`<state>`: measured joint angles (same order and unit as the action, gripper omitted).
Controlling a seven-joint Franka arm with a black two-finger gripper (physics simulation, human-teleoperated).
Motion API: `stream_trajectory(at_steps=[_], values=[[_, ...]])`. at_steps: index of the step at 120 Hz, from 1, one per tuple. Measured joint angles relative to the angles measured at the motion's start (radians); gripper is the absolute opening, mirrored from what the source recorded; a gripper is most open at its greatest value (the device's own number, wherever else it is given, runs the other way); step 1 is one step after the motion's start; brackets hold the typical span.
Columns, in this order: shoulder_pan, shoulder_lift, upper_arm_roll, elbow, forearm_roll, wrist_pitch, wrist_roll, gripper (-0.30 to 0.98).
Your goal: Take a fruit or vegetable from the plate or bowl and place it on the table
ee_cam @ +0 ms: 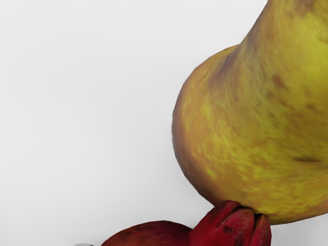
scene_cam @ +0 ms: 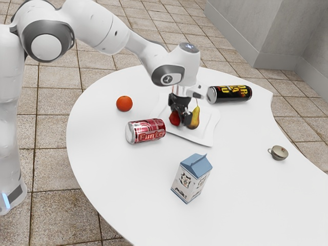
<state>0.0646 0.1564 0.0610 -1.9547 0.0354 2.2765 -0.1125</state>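
Note:
The black gripper (scene_cam: pixel 180 108) is low over the white plate (scene_cam: pixel 204 134) in the exterior view, right at a dark red fruit (scene_cam: pixel 175 119) that it partly covers. A yellow-brown pear (scene_cam: pixel 195 119) stands upright on the plate, close beside the red fruit. In the wrist view the pear (ee_cam: pixel 256 133) looms large, and the crowned end of the red fruit (ee_cam: pixel 230 225) shows at the lower edge, overlapping the pear's outline. Whether the gripper grips the red fruit cannot be made out.
On the white table (scene_cam: pixel 123 179), a red soda can (scene_cam: pixel 146 131) lies near the plate, with an orange (scene_cam: pixel 124 103) beyond it. A black can (scene_cam: pixel 230 94) lies behind the plate. A milk carton (scene_cam: pixel 191 178) stands in front; a small lidded pot (scene_cam: pixel 279 152) sits at the exterior view's right.

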Motion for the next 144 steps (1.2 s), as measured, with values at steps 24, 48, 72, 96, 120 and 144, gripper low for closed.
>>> stream_trajectory(at_steps=[24,48,72,96,120,144], values=[[-0.002,-0.018,0.012,-0.009,0.000,0.005,-0.022,0.32],[0.000,-0.160,0.030,-0.086,0.009,0.002,-0.056,0.30],[0.101,-0.285,0.031,-0.136,0.045,-0.037,-0.080,0.31],[0.260,-0.296,0.031,-0.160,0.053,-0.056,-0.090,0.31],[0.342,-0.294,0.047,-0.161,0.054,-0.063,-0.084,0.31],[0.336,-0.291,0.058,-0.160,0.041,-0.066,-0.053,0.52]])
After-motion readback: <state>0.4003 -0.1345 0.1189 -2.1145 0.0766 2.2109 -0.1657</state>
